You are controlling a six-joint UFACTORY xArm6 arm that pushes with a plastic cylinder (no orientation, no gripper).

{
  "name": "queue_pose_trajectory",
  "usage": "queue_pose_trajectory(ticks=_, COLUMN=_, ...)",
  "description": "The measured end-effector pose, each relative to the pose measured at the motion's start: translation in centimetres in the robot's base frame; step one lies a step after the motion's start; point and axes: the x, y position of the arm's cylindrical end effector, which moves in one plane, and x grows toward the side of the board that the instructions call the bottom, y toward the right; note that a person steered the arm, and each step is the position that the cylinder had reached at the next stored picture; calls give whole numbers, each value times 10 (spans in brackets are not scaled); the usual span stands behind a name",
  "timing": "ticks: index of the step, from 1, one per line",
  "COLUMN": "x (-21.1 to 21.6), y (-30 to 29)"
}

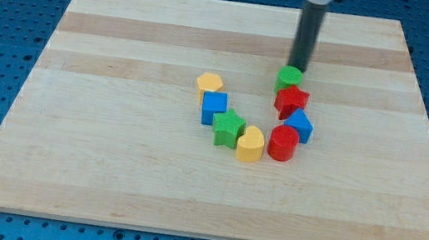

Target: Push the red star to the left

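Observation:
The red star (291, 100) lies right of the board's middle. A green round block (289, 78) touches its upper edge. My tip (299, 70) stands just above and right of the green round block, touching or nearly touching it, above the red star. A blue block (300, 124) touches the star's lower right, and a red cylinder (283, 143) sits below that.
To the star's left, a curved row holds a yellow hexagon (210, 82), a blue cube (214, 107), a green star (228, 129) and a yellow heart (250, 144). The wooden board (106, 172) lies on a blue perforated table.

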Motion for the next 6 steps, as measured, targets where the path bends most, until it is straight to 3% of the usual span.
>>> queue_pose_trajectory(ticks=1, x=22, y=39)
queue_pose_trajectory(ticks=3, x=84, y=-2)
queue_pose_trajectory(ticks=5, x=69, y=-51)
queue_pose_trajectory(ticks=6, x=51, y=-25)
